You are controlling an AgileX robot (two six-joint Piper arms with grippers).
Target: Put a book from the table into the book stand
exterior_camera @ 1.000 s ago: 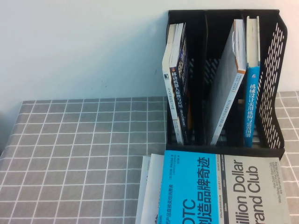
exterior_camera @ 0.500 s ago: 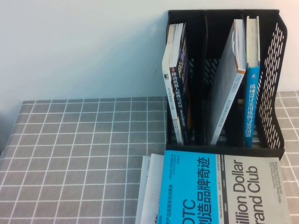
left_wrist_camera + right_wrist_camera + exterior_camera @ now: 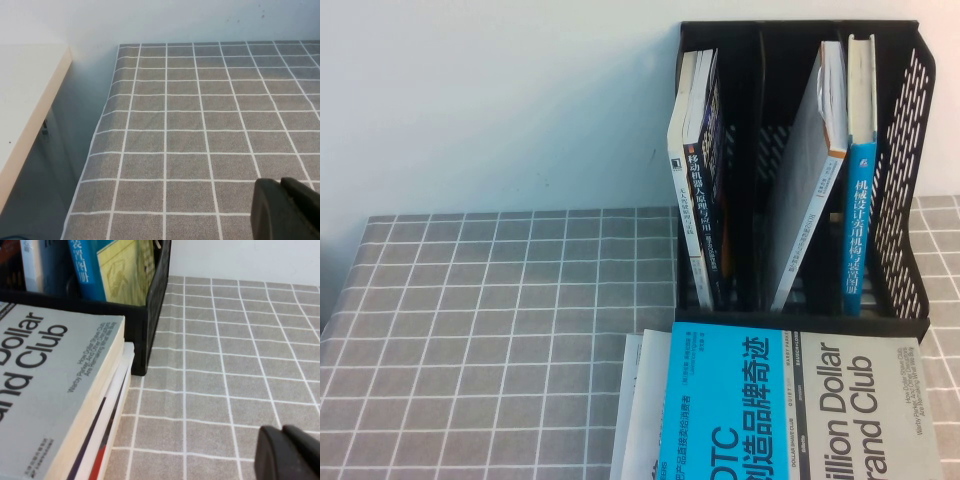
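- The dark-spined book (image 3: 706,215) stands upright in the left slot of the perforated black plastic book stand (image 3: 902,200).
- Left gripper (image 3: 283,210) and right gripper (image 3: 286,452) hover, jaws pressed together, above the grid-cloth table (image 3: 500,330).

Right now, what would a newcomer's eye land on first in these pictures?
The black book stand at the table's far right, with upright books in its outer slots. Next, the cyan and white Dollar Brand Club book lying flat in front of it atop a stack of other books. In the high view neither arm appears; the left gripper hovers over bare grid cloth and the right gripper hovers beside the stack.
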